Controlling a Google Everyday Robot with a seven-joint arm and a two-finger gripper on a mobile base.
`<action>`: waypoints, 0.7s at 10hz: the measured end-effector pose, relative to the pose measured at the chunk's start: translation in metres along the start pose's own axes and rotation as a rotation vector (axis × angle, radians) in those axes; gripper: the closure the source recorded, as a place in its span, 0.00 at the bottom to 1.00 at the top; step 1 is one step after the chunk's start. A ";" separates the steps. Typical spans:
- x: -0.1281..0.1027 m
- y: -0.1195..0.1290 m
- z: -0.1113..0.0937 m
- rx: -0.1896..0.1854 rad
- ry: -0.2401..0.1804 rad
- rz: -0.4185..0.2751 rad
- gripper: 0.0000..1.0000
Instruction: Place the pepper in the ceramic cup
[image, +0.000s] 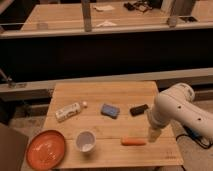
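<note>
End effector (152, 133) hangs at the lower right of the frame, well above the counter (115, 95) and just right of the pepper (133, 142); jaws spread, nothing held. Pepper lies flat near the counter's front edge, long axis running left to right, apart from everything else. Cup (85, 141) stands upright to its left, at lower centre, with bare wood between the two. Plate (45, 149) sits just left of the cup; bottle (67, 111) lies on its side above and to the left; blue block (109, 110) and dark object (138, 109) lie across the middle band. Assessment: grasp not yet made. Risks noted: the pepper is slim and rounded, so a descent off its centre line could push or roll it toward the front edge. A pinch near one tip may let it swing. It looks about as long as the cup is wide, so it may bridge the rim unless tipped in end first. A low carry could knock the cup over.
</note>
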 end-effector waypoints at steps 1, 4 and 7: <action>-0.004 0.003 0.003 -0.003 -0.007 0.000 0.20; -0.007 0.014 0.015 -0.008 -0.025 0.013 0.20; -0.013 0.019 0.028 -0.013 -0.043 0.013 0.20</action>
